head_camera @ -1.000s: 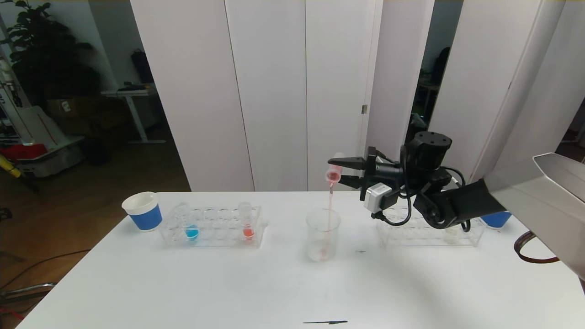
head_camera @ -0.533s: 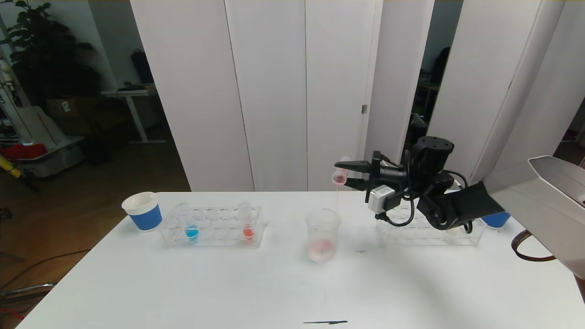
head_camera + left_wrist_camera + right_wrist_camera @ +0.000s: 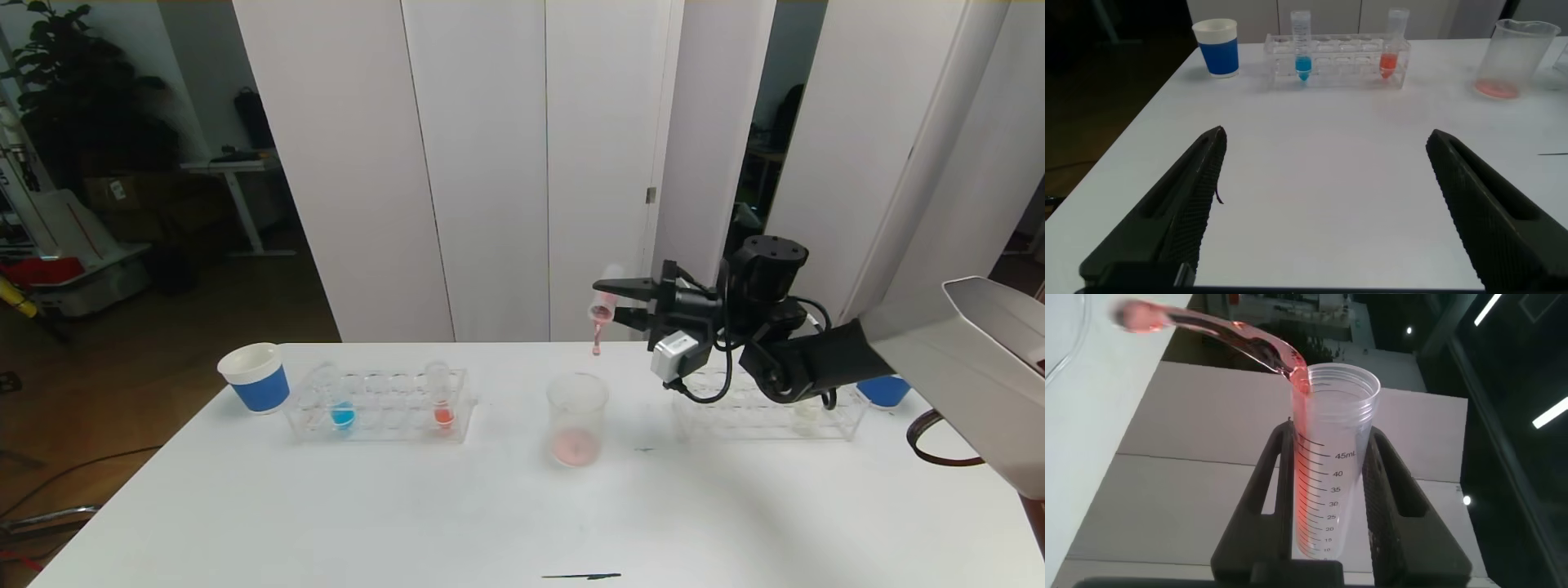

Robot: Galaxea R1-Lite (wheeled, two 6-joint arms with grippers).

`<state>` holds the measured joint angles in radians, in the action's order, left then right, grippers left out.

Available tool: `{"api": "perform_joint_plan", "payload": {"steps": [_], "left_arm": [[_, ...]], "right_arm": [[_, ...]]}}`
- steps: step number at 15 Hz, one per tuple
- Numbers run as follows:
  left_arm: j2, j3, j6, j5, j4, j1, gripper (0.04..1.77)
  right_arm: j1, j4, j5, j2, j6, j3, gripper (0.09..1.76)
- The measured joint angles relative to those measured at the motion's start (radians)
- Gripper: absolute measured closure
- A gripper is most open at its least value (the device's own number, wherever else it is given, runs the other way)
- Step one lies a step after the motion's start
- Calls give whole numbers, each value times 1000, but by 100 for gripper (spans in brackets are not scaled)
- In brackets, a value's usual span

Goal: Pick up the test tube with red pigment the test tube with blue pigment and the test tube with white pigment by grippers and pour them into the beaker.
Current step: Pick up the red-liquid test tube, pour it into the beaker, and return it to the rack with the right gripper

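The right claw [image 3: 614,300] hangs in the air above the white desk [image 3: 408,523], clamped shut on a tilted test tube with red pigment [image 3: 602,305]. The tube's mouth points down toward seven o'clock, and a thin red trickle [image 3: 597,336] falls from it. The clear beaker [image 3: 577,418] stands on the desk below the claw, slightly toward seven o'clock from the tube's mouth, with a shallow pink-red pool in its bottom. The trickle appears to fall near the beaker's three o'clock rim, so the pour seems nearly spent and a small shift toward nine o'clock would likely centre it.

At nine o'clock from the beaker, well apart, a clear rack [image 3: 380,404] holds the test tube with blue pigment [image 3: 343,408] upright, with another red-bottomed tube [image 3: 442,400] in the same rack. A second rack [image 3: 767,412] at three o'clock sits partly behind the right arm. The left claw [image 3: 1323,204] is spread wide and empty, low over the near desk, and nearer the blue tube.
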<state>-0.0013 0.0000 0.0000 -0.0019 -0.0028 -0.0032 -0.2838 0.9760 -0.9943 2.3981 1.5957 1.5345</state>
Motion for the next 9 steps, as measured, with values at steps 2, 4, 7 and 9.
{"api": "perform_joint_plan", "payload": {"steps": [2,4,7,9], "left_arm": [[0,0,0,0,0,0,6],[0,0,0,0,0,0,6],[0,0,0,0,0,0,6],[0,0,0,0,0,0,6]], "right_arm": [[-2,-1,0,4,20,12,127],[-4,-2,0,8,25,16,127],[-2,-2,0,11,46,24,127],[1,-6,0,13,66,32,127]]}}
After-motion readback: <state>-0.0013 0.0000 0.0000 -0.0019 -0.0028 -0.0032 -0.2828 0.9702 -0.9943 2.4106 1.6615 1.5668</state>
